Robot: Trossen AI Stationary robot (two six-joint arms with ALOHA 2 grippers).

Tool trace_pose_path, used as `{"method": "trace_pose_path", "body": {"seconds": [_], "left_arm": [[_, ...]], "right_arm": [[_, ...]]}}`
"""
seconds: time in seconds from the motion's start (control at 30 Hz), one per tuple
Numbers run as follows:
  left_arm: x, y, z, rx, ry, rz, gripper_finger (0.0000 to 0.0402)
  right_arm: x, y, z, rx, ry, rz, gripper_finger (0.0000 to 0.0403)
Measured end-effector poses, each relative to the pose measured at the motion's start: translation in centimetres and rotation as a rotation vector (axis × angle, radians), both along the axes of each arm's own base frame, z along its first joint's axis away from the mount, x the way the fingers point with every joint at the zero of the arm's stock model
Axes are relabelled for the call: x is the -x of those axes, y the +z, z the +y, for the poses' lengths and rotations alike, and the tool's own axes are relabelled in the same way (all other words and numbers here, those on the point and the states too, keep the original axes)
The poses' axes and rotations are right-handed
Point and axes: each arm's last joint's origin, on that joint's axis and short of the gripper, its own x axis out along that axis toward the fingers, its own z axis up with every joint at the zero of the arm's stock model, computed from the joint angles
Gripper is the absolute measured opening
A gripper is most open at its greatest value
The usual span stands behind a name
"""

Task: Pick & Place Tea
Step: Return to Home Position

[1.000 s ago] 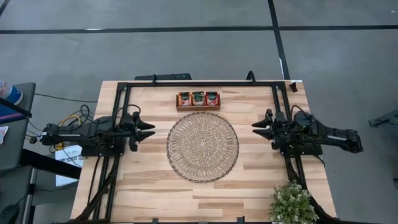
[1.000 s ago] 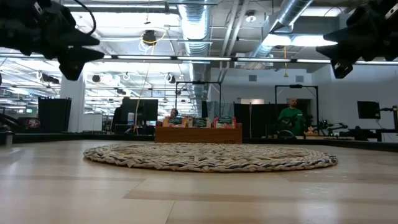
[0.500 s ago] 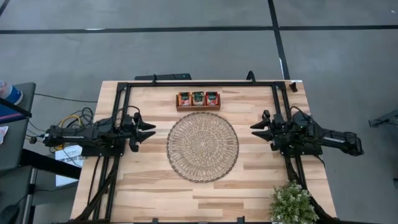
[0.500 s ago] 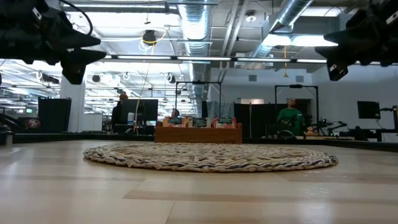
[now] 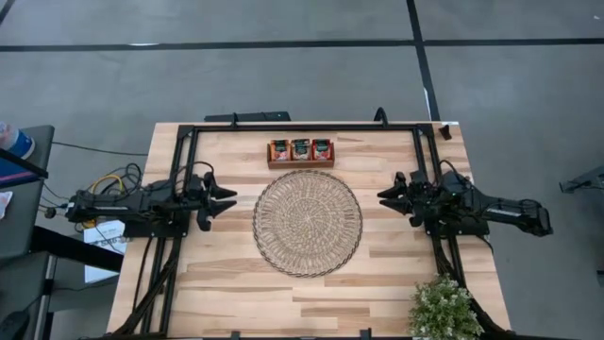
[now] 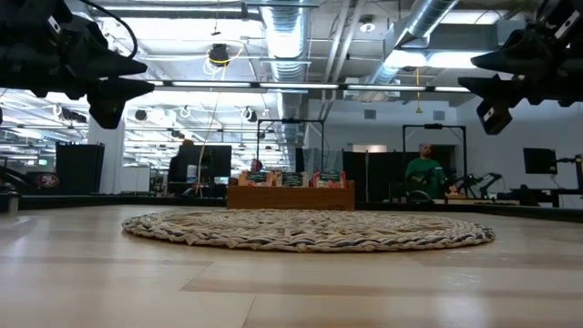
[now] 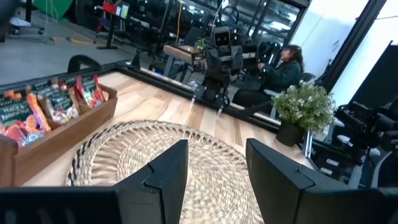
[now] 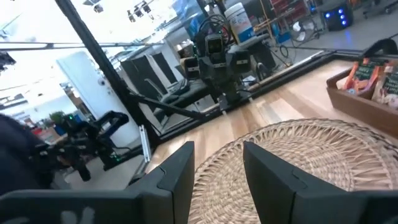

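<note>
Small flat square tea sachets, red-orange and greenish, stand on edge in a brown wooden three-compartment tray; all three compartments hold some; the tray sits in the upper centre of the high view, just above the large round woven mat; nothing lies on the mat in any view.

Left gripper hovers at centre left of the high view, just off the mat's left edge and pointing toward it; claw spread apart, nothing between the fingers; the left wrist view shows the gap with the mat beyond and the tray with its sachets off to one side.

Right gripper mirrors it at centre right, just off the mat's right edge; claw also spread apart and empty, as the right wrist view shows.

In the low view both grippers hang well above the light wooden table: left one at upper left, right one at upper right; tray at centre, behind the mat.

Small green potted plant sits at the table's lower right corner; a person in a green top is in the room behind.
</note>
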Motion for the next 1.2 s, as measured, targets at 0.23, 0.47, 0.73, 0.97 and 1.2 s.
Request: {"method": "trace_pose_path", "body": {"seconds": [0.23,0.47,0.73,0.97,1.2], "left_arm": [[-0.02,-0.18,-0.01,0.002,-0.003,0.018,0.0154],[-0.02,-0.23,-0.01,0.003,-0.003,0.020,0.0154],[-0.02,-0.28,-0.01,0.003,-0.003,0.024,0.0154],[-0.03,-0.29,-0.01,0.003,-0.003,0.025,0.0154],[-0.03,-0.32,-0.01,0.003,-0.003,0.027,0.0154]], "right_arm": [[0.00,0.00,0.00,-0.009,0.001,0.001,0.0130],[0.00,0.00,0.00,-0.009,0.000,0.001,0.0130],[0.00,-0.01,0.00,-0.009,0.001,0.001,0.0130],[0.00,-0.01,0.00,-0.009,0.001,0.001,0.0130],[0.00,-0.03,0.00,-0.009,0.001,0.002,0.0130]]}}
